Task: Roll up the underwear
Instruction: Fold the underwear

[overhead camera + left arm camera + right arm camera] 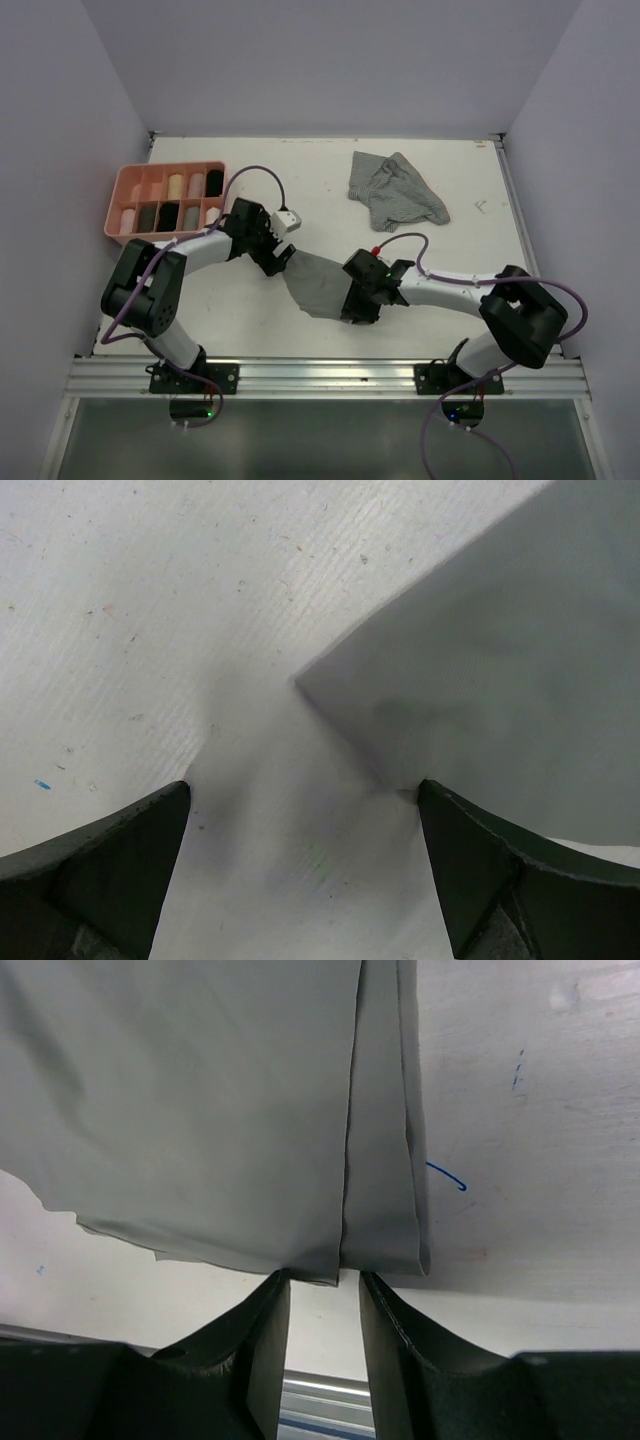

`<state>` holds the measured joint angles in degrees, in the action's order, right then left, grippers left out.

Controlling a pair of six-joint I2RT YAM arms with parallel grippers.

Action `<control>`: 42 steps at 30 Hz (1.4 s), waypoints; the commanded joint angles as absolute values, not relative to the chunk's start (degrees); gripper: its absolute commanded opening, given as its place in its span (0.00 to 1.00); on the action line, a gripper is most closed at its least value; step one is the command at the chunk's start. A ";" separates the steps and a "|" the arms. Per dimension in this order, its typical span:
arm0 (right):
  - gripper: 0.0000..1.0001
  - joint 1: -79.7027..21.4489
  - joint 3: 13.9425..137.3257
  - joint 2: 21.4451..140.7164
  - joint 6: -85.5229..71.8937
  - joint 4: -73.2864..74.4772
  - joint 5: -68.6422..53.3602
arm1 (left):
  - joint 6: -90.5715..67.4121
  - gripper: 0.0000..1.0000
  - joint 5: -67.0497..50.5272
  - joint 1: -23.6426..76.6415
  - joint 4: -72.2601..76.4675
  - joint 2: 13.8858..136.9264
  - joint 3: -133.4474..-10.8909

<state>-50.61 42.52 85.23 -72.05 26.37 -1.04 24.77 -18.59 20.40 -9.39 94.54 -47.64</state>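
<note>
Right tool (325, 1288) — tips at hem of grey underwear (200, 1110)

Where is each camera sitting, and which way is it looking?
Top camera: above and behind the arms, looking down on the table; both arms, the pink tray and the striped underwear show.
Left wrist camera: on the left arm, looking down past the open left gripper at a corner of the grey underwear.
Right wrist camera: on the right arm, looking past the right gripper at its folded edge.
Shared: all three see the grey underwear.
</note>
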 commanded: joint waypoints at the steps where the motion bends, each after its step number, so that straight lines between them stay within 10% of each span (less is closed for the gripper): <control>1: 0.38 -50.89 44.38 86.75 -72.77 23.82 -1.93 | 27.60 1.00 -13.89 20.13 -12.22 95.62 -45.18; 8: 0.36 -51.15 45.44 88.51 -72.25 24.17 -3.51 | 27.86 1.00 -13.71 19.95 -12.13 95.54 -45.18; 17: 0.00 -51.15 45.35 89.21 -72.07 24.87 -3.43 | 27.77 1.00 -13.62 19.86 -12.04 95.27 -44.56; 42: 0.00 -49.92 46.32 81.92 -70.93 35.68 8.35 | 28.30 1.00 -13.97 19.78 -12.92 95.45 -45.09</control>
<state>-50.65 44.71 83.44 -71.24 33.67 5.08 25.06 -18.63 20.34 -8.60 94.17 -47.00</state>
